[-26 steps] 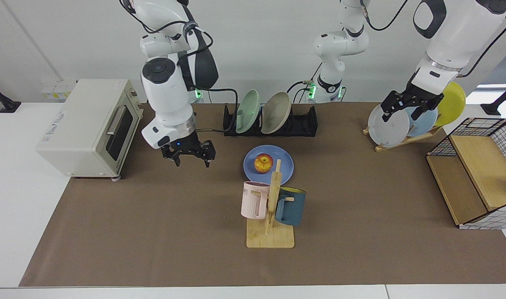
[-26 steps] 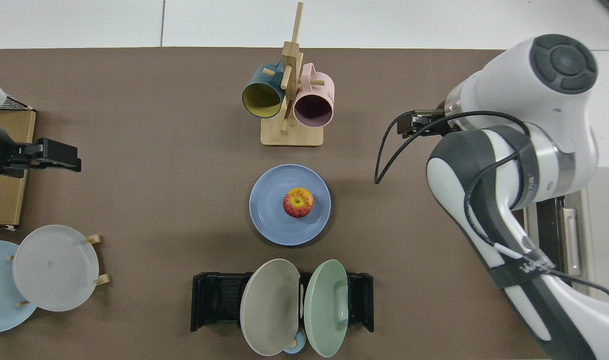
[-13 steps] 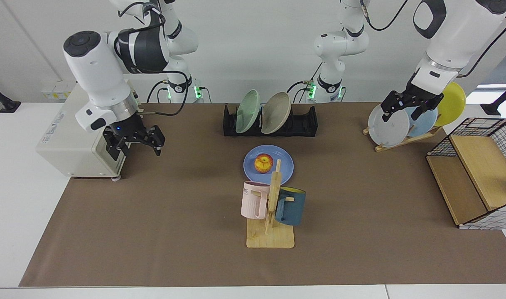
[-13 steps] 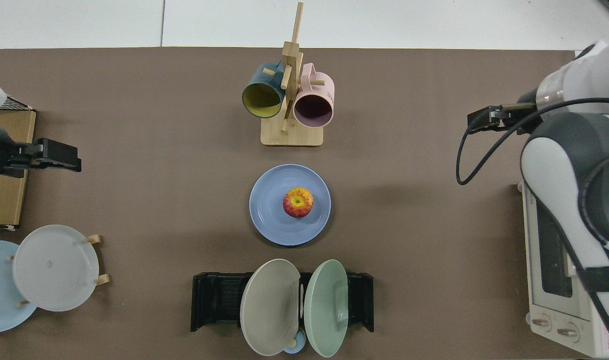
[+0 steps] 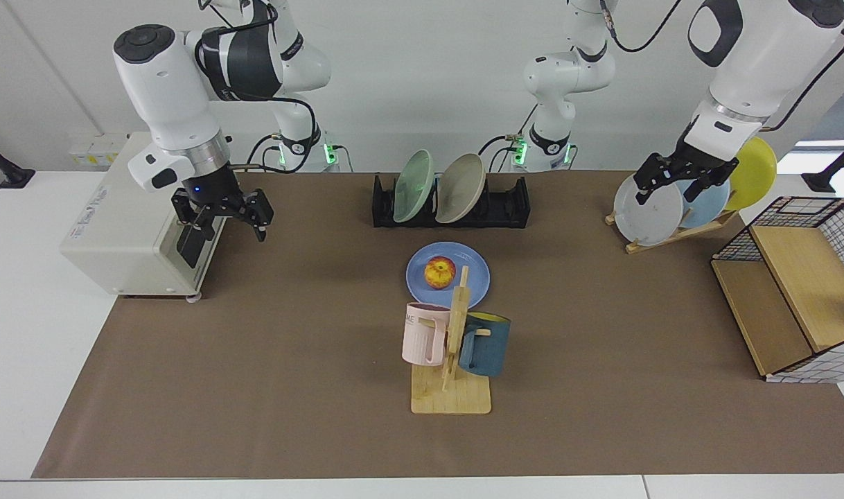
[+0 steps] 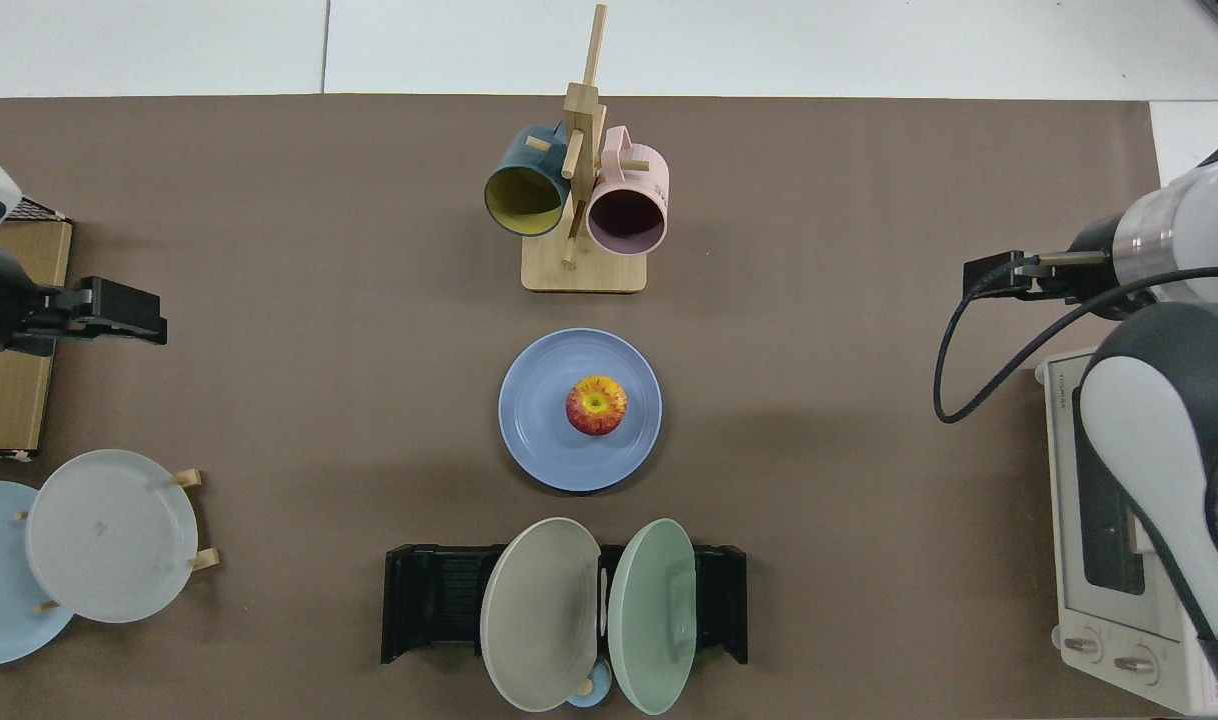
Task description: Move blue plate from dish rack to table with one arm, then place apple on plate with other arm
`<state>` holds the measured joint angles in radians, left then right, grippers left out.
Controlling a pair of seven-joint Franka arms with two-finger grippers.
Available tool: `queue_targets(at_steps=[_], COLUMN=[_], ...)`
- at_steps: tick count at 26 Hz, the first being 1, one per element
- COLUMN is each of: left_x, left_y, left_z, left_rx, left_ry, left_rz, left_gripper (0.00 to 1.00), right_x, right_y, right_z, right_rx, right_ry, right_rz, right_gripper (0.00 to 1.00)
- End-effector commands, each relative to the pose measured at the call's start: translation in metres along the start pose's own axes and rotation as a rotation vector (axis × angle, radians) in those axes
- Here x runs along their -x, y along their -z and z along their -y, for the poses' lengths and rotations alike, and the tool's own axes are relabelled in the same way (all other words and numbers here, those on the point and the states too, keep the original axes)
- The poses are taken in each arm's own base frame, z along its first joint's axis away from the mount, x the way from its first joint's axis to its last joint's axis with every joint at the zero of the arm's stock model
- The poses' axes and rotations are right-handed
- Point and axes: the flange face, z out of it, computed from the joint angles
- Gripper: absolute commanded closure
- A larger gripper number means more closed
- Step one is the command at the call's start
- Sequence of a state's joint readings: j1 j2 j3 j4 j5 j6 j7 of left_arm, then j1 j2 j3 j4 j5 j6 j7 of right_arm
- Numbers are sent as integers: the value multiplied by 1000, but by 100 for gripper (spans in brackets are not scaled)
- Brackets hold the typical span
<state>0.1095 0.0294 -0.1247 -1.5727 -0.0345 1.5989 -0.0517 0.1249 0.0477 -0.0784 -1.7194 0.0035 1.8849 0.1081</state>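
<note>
Both grippers, right (image 5: 222, 220) by the toaster oven (image 5: 141, 215), left (image 5: 678, 181) in front of the grey-white plate (image 5: 648, 211), hang with fingers spread, empty; apple (image 5: 439, 272) sits on blue plate (image 5: 475, 272).

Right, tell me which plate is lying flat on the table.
The blue plate with the apple on it, between the dish rack and the mug tree. Every other plate stands on edge in a rack.

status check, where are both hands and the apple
Right hand open, empty, by toaster oven. Left hand open, in front of plate stand. Apple on blue plate. Nothing blocking.
</note>
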Motion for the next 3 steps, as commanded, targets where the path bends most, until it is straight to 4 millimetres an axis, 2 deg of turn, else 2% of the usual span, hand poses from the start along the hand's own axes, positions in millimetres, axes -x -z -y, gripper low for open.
queue_targets(at_steps=[1, 3], left_x=[0, 0], left_y=[1, 0], left_z=[-1, -1], left_rx=[-5, -5], left_ry=[-4, -4], left_rz=[-5, -3], left_gripper=[0, 0], right_x=[4, 4], right_y=[3, 7], right_z=[1, 0], right_rx=[21, 19], right_ry=[-18, -25], right_rz=[-18, -18], right_gripper=[0, 0])
